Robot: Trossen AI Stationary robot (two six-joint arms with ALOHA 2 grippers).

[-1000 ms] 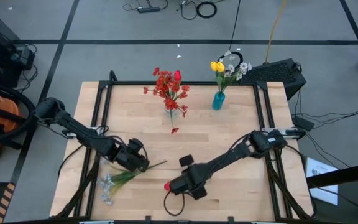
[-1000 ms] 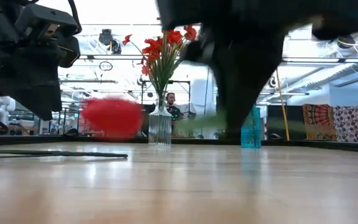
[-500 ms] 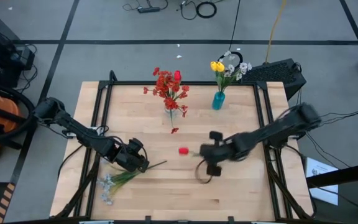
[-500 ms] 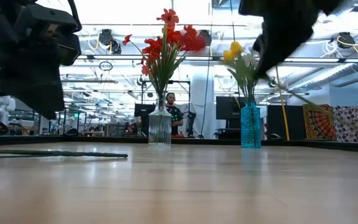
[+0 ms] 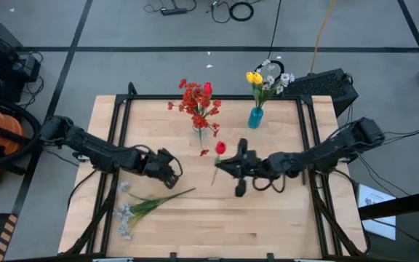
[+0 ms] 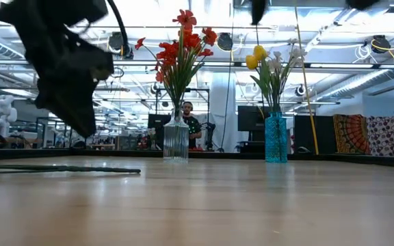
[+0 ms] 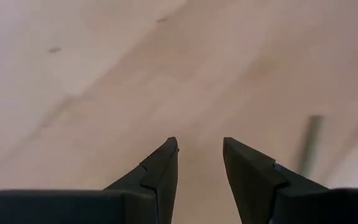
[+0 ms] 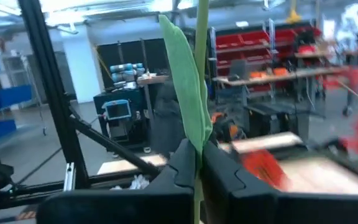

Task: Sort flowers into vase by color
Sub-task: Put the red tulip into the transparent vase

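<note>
Red tulip [image 5: 220, 148] now lifted mid-table, right hand [image 5: 224, 166] clamped on stem; left hand [image 5: 172, 169] parted, empty; no legible writing.

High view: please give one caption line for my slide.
Right gripper carries a red tulip toward the clear vase of red flowers; left gripper open.

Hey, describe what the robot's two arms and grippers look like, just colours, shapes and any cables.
Both arms are dark, nearly black, built of slim jointed segments with black cables looping alongside them. The left gripper ends in two dark wedge-shaped fingers tapering to blunt tips. The right gripper has the same dark, angular fingers. The right arm has a bulkier rounded housing near its shoulder; no markings are visible.
</note>
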